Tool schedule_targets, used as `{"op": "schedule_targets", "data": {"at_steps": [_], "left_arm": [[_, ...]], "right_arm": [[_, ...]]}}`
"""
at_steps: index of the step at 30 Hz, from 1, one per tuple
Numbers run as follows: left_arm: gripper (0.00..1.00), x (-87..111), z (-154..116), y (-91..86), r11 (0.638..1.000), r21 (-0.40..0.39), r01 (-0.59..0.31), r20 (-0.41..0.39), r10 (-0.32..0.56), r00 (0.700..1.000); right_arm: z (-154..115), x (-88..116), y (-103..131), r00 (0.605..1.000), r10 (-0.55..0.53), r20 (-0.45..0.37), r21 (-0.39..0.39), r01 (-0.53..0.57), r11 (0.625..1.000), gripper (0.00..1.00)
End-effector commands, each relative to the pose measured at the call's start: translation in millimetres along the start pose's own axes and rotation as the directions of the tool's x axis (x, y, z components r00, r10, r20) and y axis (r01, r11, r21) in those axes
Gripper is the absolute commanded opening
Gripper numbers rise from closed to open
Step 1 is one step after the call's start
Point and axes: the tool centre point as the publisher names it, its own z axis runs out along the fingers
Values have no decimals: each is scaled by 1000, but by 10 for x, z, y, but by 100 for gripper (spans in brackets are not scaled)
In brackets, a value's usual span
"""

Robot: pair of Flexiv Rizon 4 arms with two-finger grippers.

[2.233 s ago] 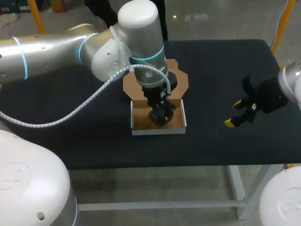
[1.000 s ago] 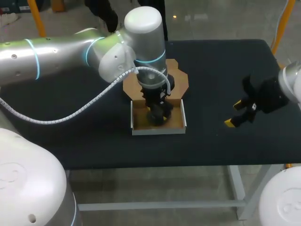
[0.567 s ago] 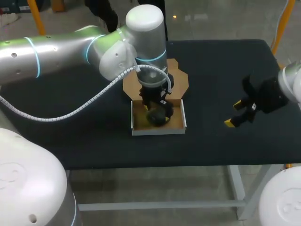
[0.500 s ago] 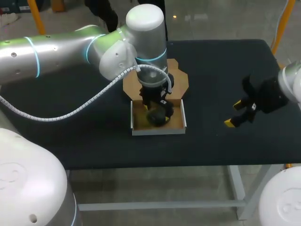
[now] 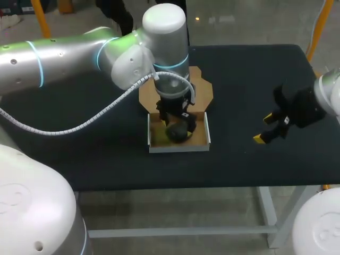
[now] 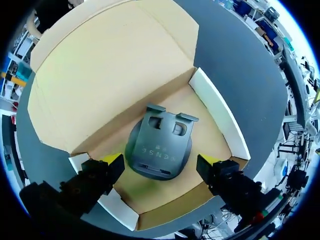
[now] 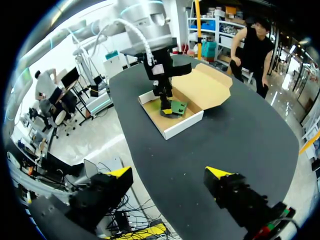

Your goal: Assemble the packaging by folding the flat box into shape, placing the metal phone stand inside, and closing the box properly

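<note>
On the table (image 5: 239, 69) the box (image 5: 180, 147) holds the stand (image 6: 160, 150) between spread left fingers (image 6: 113, 163); right fingers (image 7: 120, 173) apart too.

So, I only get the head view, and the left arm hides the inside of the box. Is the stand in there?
Observer: Yes. The left wrist view shows the stand lying flat on the floor of the box.
Operator: Is the gripper holding it?
Observer: It seems not. The left gripper is open, with one yellow tip on each side of the stand and neither pressing on it.
</note>
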Motion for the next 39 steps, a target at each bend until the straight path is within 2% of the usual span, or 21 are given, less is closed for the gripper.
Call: {"op": "schedule_targets", "data": {"at_steps": [1,9,10,12,17,23,24,27,39], "left_arm": [[100,51,-142,71,978,6,210,73,-210,975],[100,51,-142,71,978,6,210,73,-210,975],[100,70,-121,53,960,4,278,68,-278,958],[100,88,-116,65,953,-4,304,53,-303,951],[100,152,-153,102,939,-1,344,35,-344,938],[100,155,-155,103,939,-1,345,34,-345,938],[100,239,-165,161,924,2,381,36,-381,924],[100,278,-141,209,915,-10,404,63,-403,913],[100,303,-137,215,914,-16,406,78,-404,912]], "right_arm": [[-19,0,-9,1000,-2,-4,-4,2,1000,100],[-19,0,-9,1000,-2,-4,-4,2,1000,100],[-19,0,-9,1000,-2,-4,-4,2,1000,100],[-19,0,-9,1000,-2,-4,-4,2,1000,100],[-19,0,-9,1000,-2,-4,-4,2,1000,100],[-19,0,-9,1000,-2,-4,-4,2,1000,100],[-19,0,-9,1000,-2,-4,-4,2,1000,100],[-19,0,-9,1000,-2,-4,-4,2,1000,100],[-19,0,-9,1000,-2,-4,-4,2,1000,100]]}}
